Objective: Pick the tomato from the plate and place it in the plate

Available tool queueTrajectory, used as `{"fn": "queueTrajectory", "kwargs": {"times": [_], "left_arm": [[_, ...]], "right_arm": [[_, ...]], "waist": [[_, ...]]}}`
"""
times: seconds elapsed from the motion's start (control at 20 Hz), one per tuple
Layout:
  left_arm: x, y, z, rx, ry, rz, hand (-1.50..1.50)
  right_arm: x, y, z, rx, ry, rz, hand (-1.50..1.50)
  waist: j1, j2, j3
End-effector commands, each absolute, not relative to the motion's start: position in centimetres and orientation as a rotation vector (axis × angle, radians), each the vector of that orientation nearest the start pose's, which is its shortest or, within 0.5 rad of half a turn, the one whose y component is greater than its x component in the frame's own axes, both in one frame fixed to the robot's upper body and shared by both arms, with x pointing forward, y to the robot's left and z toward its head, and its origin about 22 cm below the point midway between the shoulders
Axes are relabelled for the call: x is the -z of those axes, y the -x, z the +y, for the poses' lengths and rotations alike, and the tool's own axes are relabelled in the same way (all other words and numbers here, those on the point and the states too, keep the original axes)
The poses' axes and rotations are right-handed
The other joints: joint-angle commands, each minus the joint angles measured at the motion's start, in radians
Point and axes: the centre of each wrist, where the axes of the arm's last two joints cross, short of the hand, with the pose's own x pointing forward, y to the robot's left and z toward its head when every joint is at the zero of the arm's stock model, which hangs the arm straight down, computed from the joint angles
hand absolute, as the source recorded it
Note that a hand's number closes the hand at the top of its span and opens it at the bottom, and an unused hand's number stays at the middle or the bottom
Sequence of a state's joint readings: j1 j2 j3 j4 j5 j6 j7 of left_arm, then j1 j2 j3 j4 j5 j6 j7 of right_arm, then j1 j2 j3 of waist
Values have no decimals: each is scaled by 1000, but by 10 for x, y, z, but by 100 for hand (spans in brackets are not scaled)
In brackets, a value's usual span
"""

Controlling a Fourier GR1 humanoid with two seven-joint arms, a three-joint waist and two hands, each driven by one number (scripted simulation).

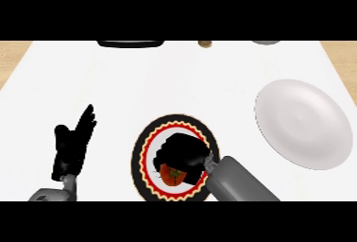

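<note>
A white counter (pixel 140 80) fills the view from above. The largest thing on it is a plain white plate (pixel 303 123), lying to the right and a little farther from the robot. Nearer the robot, close to the middle, sits a smaller patterned plate (pixel 150 137) with a black rim and a red and yellow zigzag band.

The right hand (pixel 182 152) reaches in from the lower right on its grey forearm and hangs over this patterned plate, its black fingers curled downward. Just beneath it, on the side nearest the robot, shows part of the red tomato (pixel 172 174), resting on the patterned plate. The hand appears to be closing round the tomato, though it hides too much to say whether the fingers actually touch it.

From here the white plate lies up and to the right of the tomato, well apart, on the right hand's own side.

The left hand (pixel 73 142) rests at the lower left, fingers straight and pointing up, holding nothing.
</note>
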State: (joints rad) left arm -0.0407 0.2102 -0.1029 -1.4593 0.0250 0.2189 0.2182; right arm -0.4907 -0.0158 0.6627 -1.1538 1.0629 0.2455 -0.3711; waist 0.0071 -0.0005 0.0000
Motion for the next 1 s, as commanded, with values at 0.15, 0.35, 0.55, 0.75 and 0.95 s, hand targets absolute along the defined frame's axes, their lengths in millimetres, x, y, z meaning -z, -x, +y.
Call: {"fn": "queueTrajectory", "kwargs": {"times": [0.15,0.35,0.55,0.75,0.95], "left_arm": [[15,-249,249,37,-238,-1279,0],[14,-241,263,17,-248,-1275,0],[14,-245,255,-4,-270,-1281,0],[19,-246,258,-2,-259,-1290,0],[17,-232,263,20,-256,-1284,0]], "right_arm": [[-6,-283,-51,-1987,104,-1785,150],[6,-284,-114,-1777,254,-1600,150],[28,-273,-179,-1544,394,-1427,150],[-19,-270,-201,-1384,598,-1556,150],[-51,-248,-232,-1291,662,-1675,150]], "waist": [[-4,0,0],[-21,-3,0],[-44,-3,0],[-36,-4,-1],[-24,-4,-1]]}}
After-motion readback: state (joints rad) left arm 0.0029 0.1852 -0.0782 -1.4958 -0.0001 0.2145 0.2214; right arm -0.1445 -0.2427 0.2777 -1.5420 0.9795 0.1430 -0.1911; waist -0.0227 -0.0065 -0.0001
